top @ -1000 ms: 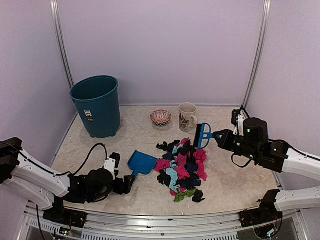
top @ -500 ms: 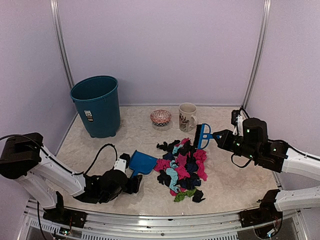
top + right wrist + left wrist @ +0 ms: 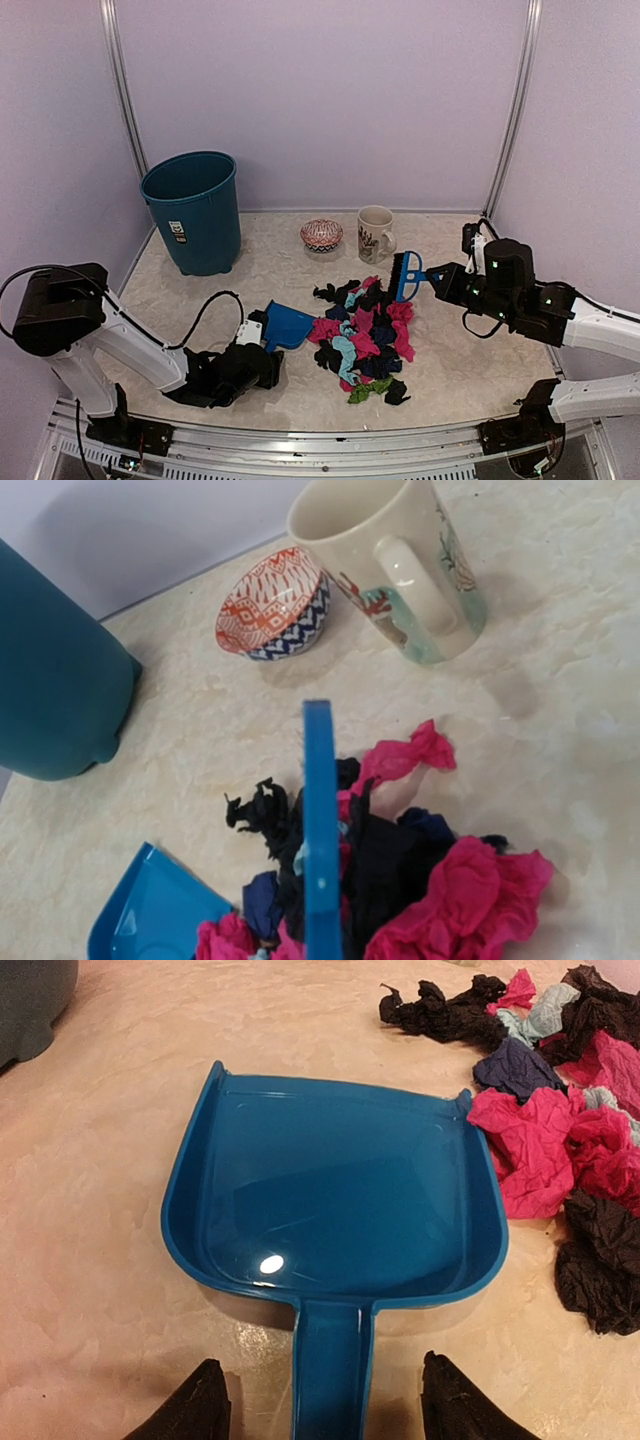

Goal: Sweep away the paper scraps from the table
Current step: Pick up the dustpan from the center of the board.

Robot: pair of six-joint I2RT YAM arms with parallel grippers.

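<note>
The paper scraps [image 3: 365, 335] lie in one heap of pink, black, light blue, navy and green wads in the middle of the table [image 3: 470, 360]. In the left wrist view they [image 3: 560, 1130] sit just right of the blue dustpan [image 3: 340, 1200]. My left gripper [image 3: 262, 362] is low on the table and open, with a black finger [image 3: 190, 1408] on each side of the dustpan's handle [image 3: 330, 1370] and a gap on both sides. Over the heap's far right edge, my right gripper [image 3: 437, 275] is shut on the small blue brush [image 3: 405, 272], whose blue back [image 3: 320, 820] hangs above the scraps [image 3: 450, 890].
A teal bin [image 3: 193, 210] stands at the back left. A patterned bowl [image 3: 321, 234] and a cream mug [image 3: 375, 233] stand at the back, just behind the heap. The dustpan [image 3: 288, 325] touches the heap's left side.
My left arm has slid right along the front of the table until its fingers straddle the dustpan handle, and its jaws have narrowed. The right arm and brush have not moved.
</note>
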